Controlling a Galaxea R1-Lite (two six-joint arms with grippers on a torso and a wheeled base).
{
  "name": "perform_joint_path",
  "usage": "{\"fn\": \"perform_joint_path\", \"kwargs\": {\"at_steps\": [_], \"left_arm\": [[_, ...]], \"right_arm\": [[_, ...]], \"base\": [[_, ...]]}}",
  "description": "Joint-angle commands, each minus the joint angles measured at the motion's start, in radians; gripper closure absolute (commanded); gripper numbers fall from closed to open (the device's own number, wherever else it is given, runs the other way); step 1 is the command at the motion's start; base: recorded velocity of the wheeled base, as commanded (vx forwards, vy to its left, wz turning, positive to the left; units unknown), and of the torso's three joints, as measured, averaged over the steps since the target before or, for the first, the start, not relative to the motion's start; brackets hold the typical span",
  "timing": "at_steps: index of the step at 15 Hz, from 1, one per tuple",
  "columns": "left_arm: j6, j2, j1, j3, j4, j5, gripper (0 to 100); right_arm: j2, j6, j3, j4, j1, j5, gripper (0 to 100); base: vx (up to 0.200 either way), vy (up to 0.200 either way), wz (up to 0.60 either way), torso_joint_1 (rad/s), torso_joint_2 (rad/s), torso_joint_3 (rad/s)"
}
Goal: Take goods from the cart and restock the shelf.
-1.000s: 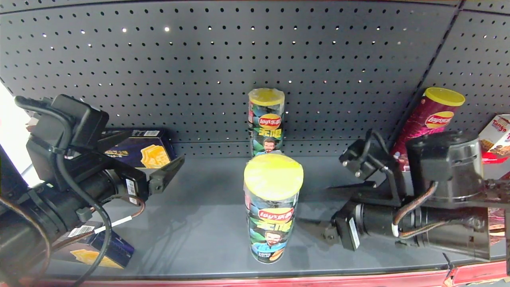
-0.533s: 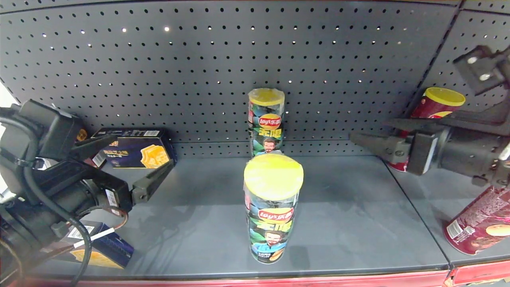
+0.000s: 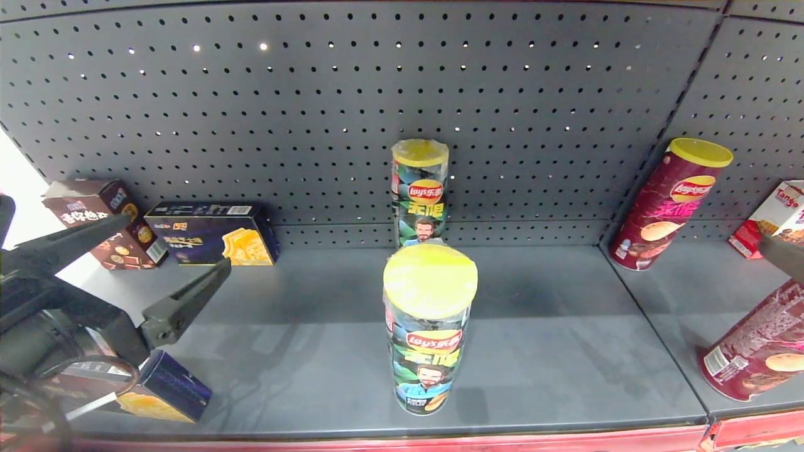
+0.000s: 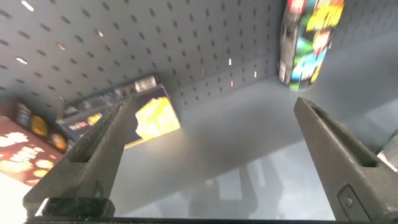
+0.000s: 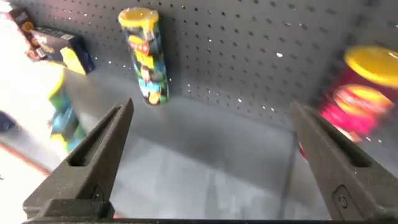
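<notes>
The left tool [image 3: 176, 242] and right tool [image 5: 211, 106] both gape empty before the shelf [image 3: 565, 351], near can [image 3: 430, 326] and far can [image 3: 419, 191] upright at its middle.

chip can [image 3: 430, 333] upright, centre of shelf [image 3: 565, 351]

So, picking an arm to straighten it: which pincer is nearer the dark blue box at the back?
Left. The left pincer is just in front of the dark blue box; the right pincer is at the far right end of the shelf.
</notes>
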Motion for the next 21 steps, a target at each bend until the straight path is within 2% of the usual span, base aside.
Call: {"fn": "perform_joint_path", "kwargs": {"at_steps": [1,2,4,7,10,11,12,15,18,21], "left_arm": [[0.002,-0.077,-0.003,0.001,0.001,0.001,0],[0.002,-0.091,-0.003,0.003,0.001,0.001,0],[0.002,-0.163,-0.005,0.066,-0.001,0.001,0],[0.002,-0.258,0.0,0.135,0.002,0.002,0],[0.002,-0.292,0.003,0.153,0.002,0.005,0],[0.002,-0.29,0.003,0.153,0.002,0.004,0],[0.002,-0.29,0.0,0.152,0.002,0.004,0],[0.002,-0.286,-0.005,0.155,0.002,0.001,0],[0.001,-0.289,-0.003,0.185,0.002,0.001,0],[-0.001,-0.292,-0.005,0.207,0.001,0.001,0]], "right_arm": [[-0.366,-0.014,0.225,0.036,-0.009,-0.008,0],[-0.415,-0.014,0.258,0.067,-0.011,-0.008,0],[-0.608,-0.014,0.363,0.234,-0.011,0.0,0],[-0.774,-0.014,0.446,0.371,-0.006,0.008,0],[-0.82,-0.009,0.556,0.41,-0.003,-0.001,0],[-0.82,0.014,0.556,0.413,-0.008,-0.012,0],[-0.82,0.043,0.554,0.417,-0.028,-0.029,0],[-0.772,0.103,0.556,0.415,-0.259,-0.081,0],[-0.769,0.111,0.567,0.383,-0.275,-0.224,0],[-0.668,0.114,0.567,0.38,-0.344,-0.219,0]], "base": [[0.0,0.0,0.0,0.0,0.0,0.0],[0.0,0.0,0.0,0.0,0.0,0.0],[0.0,0.0,0.0,0.0,0.0,0.0],[0.0,0.0,0.0,0.0,0.0,0.0],[0.0,0.0,0.0,0.0,0.0,0.0],[0.0,0.0,0.0,0.0,0.0,0.0],[0.0,0.0,0.0,0.0,0.0,0.0],[0.0,0.0,0.0,0.0,0.0,0.0],[0.0,0.0,0.0,0.0,0.0,0.0],[0.0,0.0,0.0,0.0,0.0,0.0]]}}
